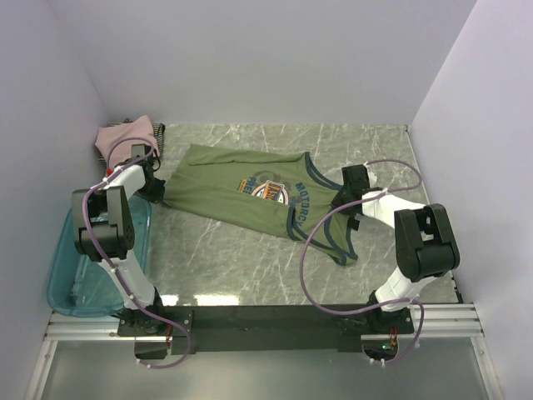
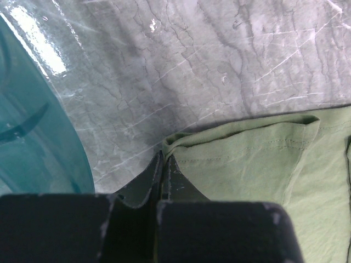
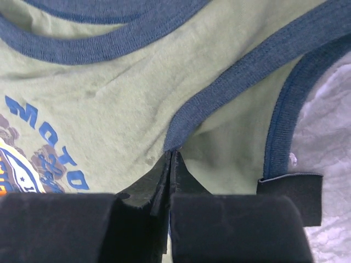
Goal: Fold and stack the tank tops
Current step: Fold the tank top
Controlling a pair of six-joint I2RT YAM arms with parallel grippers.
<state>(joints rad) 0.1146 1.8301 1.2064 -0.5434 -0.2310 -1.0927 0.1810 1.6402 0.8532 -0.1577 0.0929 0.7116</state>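
the left claw was pinched fully closed, its two black fingers meeting on the hem corner of the olive-green tank top, where the cloth was doubled over in a small fold right at the tips. from that claw the shirt ran off to its right, flat on the grey marble table. the teal bin curved close by on its left, apart from the fingers.

the right claw was closed just as tight (no gap showed between the fingers) on the navy trim of an armhole edge, with the green cloth bunching slightly beyond the tips. to that claw's left lay the chest graphic, blue lettering and a bit of orange. to its right were a trimmed strap edge and then bare table.

seen from above, the tank top was stretched between the two claws, hem at the left one, neck and straps at the right one. it lay slantwise, with one strap trailing toward the near edge past the right claw. beyond the left claw, in the far corner, the dusty-pink tank top sat crumpled on a dark striped tank top, both apart from the green one.
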